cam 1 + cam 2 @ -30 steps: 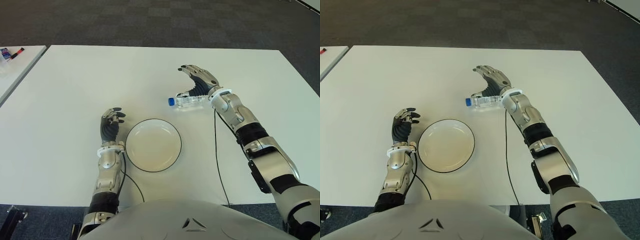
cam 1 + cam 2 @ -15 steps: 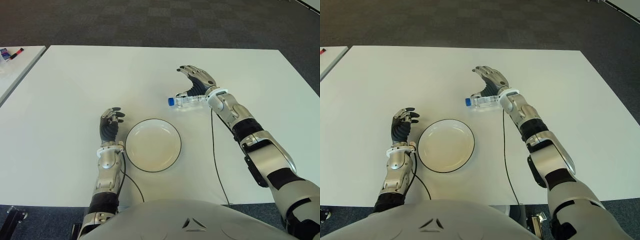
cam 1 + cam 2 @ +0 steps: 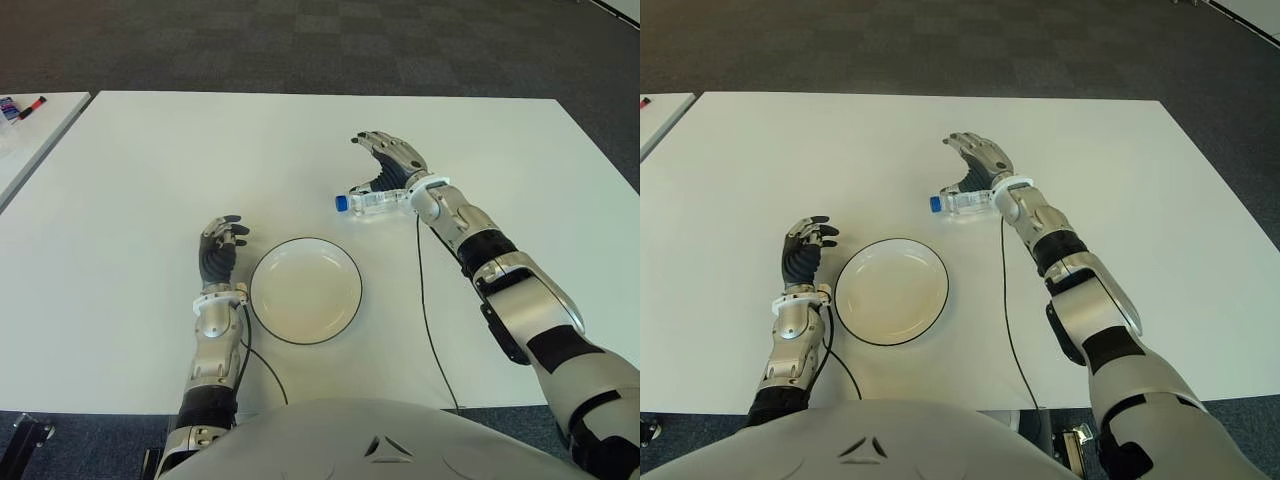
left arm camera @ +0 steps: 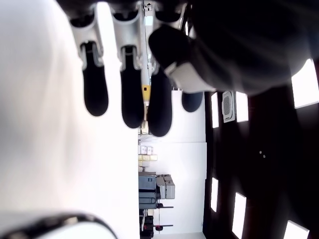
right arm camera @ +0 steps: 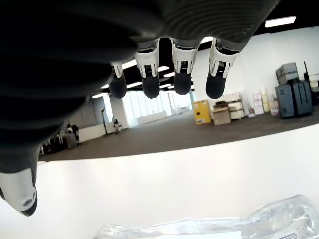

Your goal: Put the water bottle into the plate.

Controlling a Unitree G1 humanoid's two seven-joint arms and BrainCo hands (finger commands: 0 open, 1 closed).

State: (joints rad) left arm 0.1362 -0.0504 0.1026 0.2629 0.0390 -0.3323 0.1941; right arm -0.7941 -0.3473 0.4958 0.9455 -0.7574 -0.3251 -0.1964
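White counter. Lying on it: empty plate near the front edge; bottle on its side behind the plate, apart from it, blue cap toward the robot's left; black cable beside the plate.

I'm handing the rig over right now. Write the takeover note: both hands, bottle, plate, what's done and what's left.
Right hand: open, fingers spread just over the water bottle, nothing grasped yet; its wrist view shows the bottle below the open fingers.
Left hand: idle, holding nothing, just left of the plate.
Bottle: lying on its side on the white table, blue cap pointing to the robot's left, beyond the plate and to its right, apart from it.
Plate: empty, near the table's front edge.
Done: right hand brought to the bottle.
Left: close on the bottle, lift, carry to the plate, set it down, release.
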